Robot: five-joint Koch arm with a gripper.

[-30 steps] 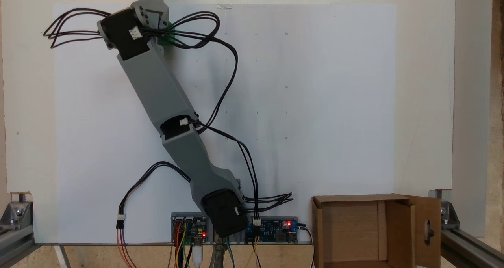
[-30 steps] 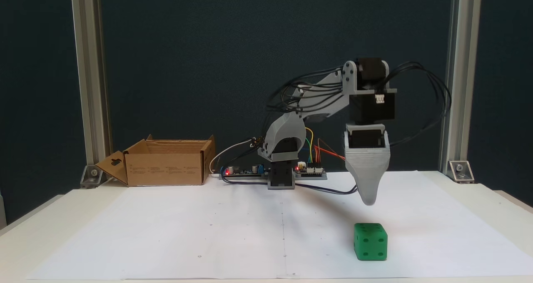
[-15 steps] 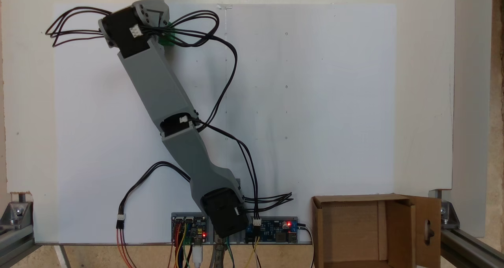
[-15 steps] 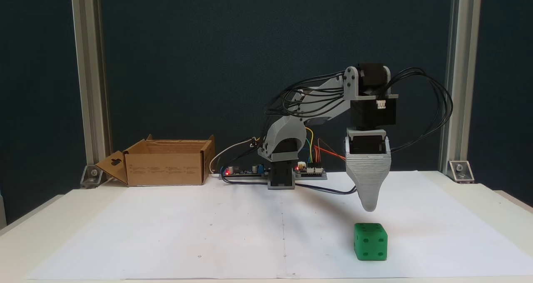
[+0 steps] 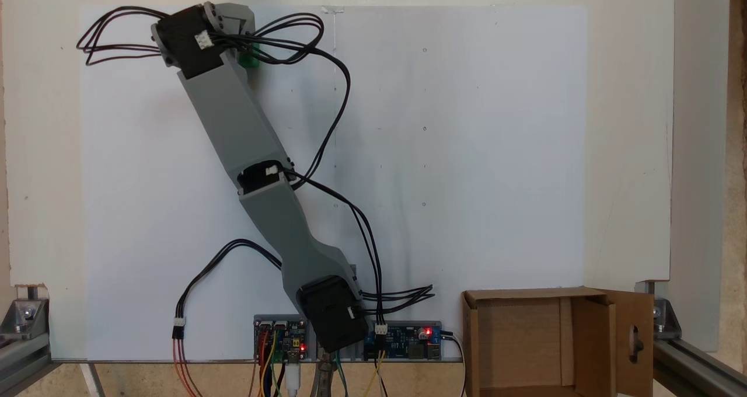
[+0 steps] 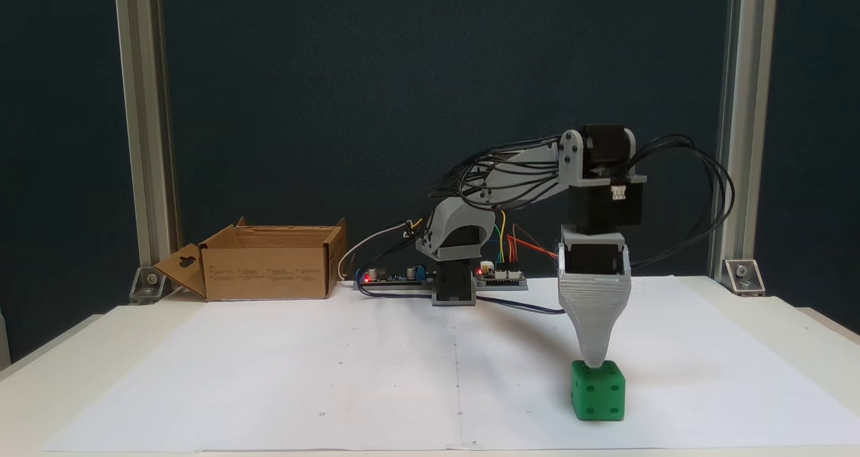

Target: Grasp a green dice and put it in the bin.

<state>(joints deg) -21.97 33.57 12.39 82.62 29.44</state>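
The green dice (image 6: 597, 390) sits on the white paper at the front right; from above only a corner of the dice (image 5: 251, 60) shows beside the wrist. My gripper (image 6: 594, 361) points straight down, its grey tip level with the dice's top face at the rear edge. A single jaw faces the camera, hiding the other, so the opening is unreadable. The bin (image 6: 265, 272), a brown cardboard box, stands far off at the back left, top open, its slotted flap folded out. From above, the bin (image 5: 592, 338) lies at the lower right.
Circuit boards (image 6: 500, 279) and loose cables (image 5: 327, 82) cluster around the arm's base (image 6: 453, 289). Aluminium posts (image 6: 736, 128) stand at both back corners. The white paper sheet (image 6: 336, 383) covers most of the table between dice and box.
The gripper has come straight down, from well above the dice to touching height at its top. The dice and the box have not moved.
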